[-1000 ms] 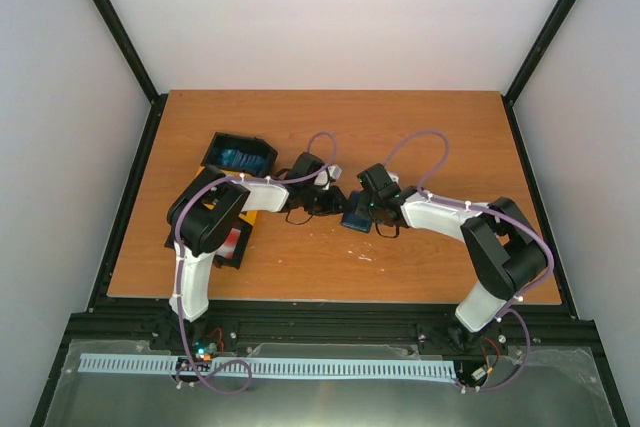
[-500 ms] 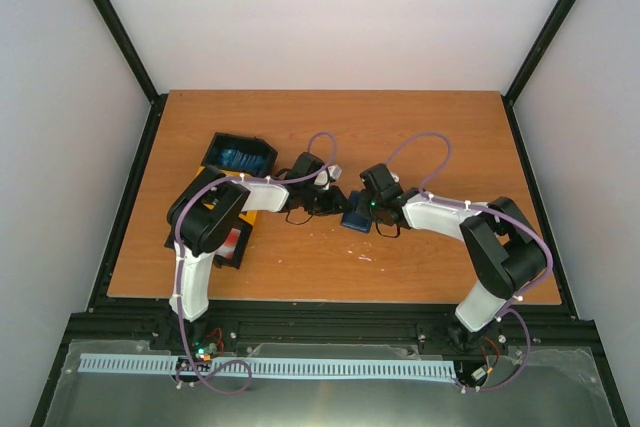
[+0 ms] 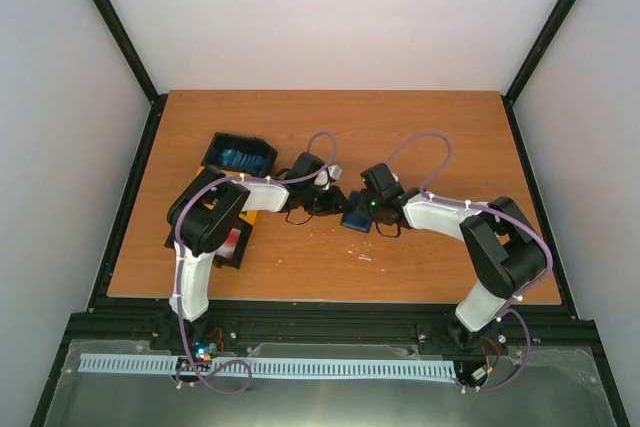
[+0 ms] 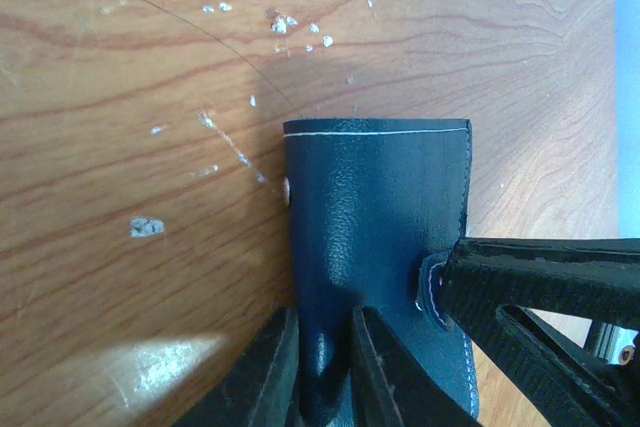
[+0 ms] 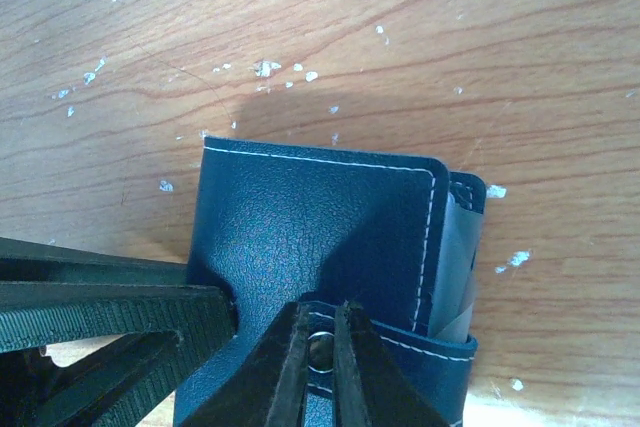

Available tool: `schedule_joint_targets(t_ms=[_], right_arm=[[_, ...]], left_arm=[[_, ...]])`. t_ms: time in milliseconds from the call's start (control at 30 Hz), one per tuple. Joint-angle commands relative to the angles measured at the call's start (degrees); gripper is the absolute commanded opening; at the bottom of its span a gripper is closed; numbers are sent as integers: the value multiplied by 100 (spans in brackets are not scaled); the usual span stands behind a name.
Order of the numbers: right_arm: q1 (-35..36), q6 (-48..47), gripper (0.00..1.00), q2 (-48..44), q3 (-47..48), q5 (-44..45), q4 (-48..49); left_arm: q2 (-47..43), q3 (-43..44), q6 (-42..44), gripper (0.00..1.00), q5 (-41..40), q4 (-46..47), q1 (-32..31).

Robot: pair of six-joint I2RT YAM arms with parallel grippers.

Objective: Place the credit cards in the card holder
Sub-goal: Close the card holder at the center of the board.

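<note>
On the table (image 3: 420,137), a tray (image 3: 213,151) of cards (image 3: 240,158) is seen well left of the left pincer (image 4: 322,335). The holder (image 4: 375,207) is pinched at its fold by that pincer's nearly closed jaws. Its opposite side is clamped by the right pincer (image 5: 320,332), which is likewise nearly closed.

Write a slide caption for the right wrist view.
Right gripper pinching the snap tab of the navy card holder on a wooden table; left gripper holding its side.

Left arm (image 3: 262,193) and right arm (image 3: 436,213) show white links, black joints, purple cables (image 3: 428,136).
</note>
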Motion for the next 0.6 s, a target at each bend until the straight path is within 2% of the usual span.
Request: schedule_joint_targets(t_ms=[0,233,567], right_arm=[[34,-133,9,19,40,-310,-379],[34,-242,8,165,159,-598,-608],[34,-316,7,563,355,-364,-766]], left_arm=[[818,-468,185,17,-1077,-1648,-68],[818,-445,168,16,-1068,-1649,-71],[831,-417,176,16,-1060,-1658,-71]])
